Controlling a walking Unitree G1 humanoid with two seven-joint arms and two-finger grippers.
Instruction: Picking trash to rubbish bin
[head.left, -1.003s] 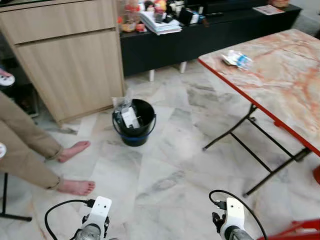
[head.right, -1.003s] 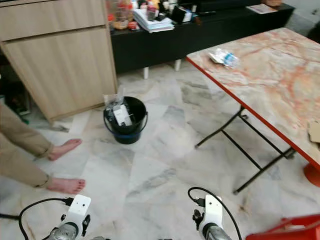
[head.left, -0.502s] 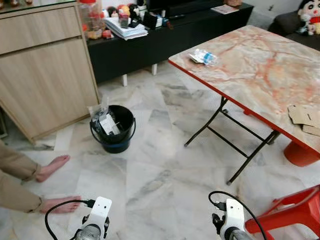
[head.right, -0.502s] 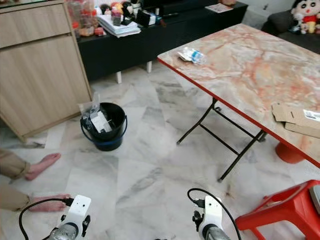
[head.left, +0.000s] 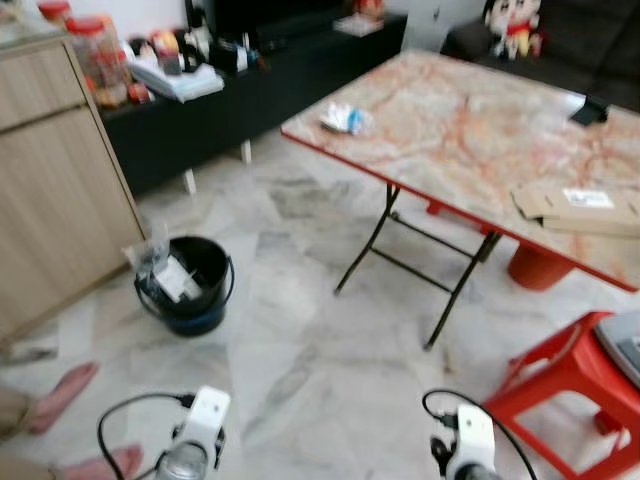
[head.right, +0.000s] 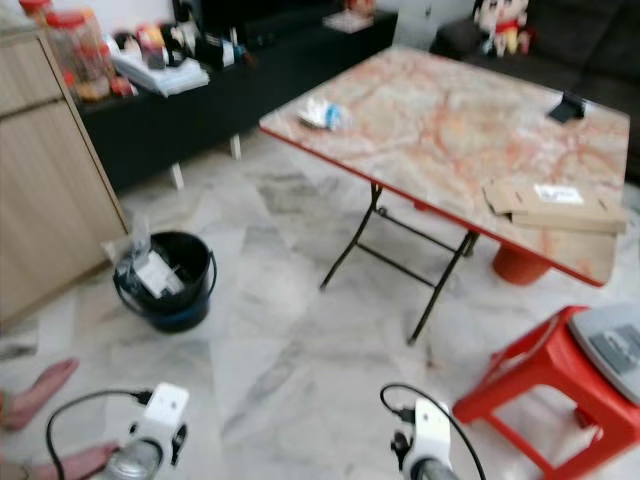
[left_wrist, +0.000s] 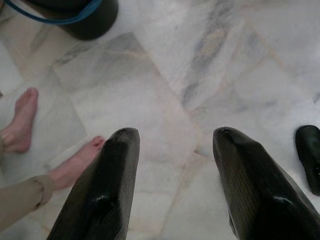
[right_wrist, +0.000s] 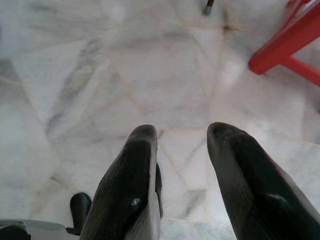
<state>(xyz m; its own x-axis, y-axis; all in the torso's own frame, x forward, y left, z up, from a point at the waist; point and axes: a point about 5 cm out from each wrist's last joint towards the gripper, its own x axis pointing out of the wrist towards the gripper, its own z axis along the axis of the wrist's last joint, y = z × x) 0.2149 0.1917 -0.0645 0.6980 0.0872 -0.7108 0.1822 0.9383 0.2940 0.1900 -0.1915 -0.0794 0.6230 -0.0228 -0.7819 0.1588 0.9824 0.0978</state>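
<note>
Standing on the marble floor (head.left: 300, 330) is one black rubbish bin (head.left: 185, 285) with a blue band, and some trash already pokes out of its top. It sits to the robot's left, near a wooden cupboard (head.left: 50, 180). One folding table (head.left: 470, 130) with an orange marble top stands to the right, well apart from the bin. On the table's left corner lies one crumpled bit of trash (head.left: 345, 119), white and blue. Two flat cardboard pieces (head.left: 575, 205) lie near the table's closer edge, and one small dark thing (head.left: 590, 110) lies farther back. One red stool (head.left: 570, 385) stands just beside the table, low on the right. Two bare feet (head.left: 65, 390) of a person show at the left edge.

Both arms hang low over the floor. The left gripper (left_wrist: 172, 185) has its two black fingers (left_wrist: 107, 185) spread apart, with nothing between them. The right gripper (right_wrist: 182, 182) also has its two fingers (right_wrist: 132, 185) apart and holds nothing. A black shelf (head.left: 230, 85) along the wall carries jars and stacked papers.
</note>
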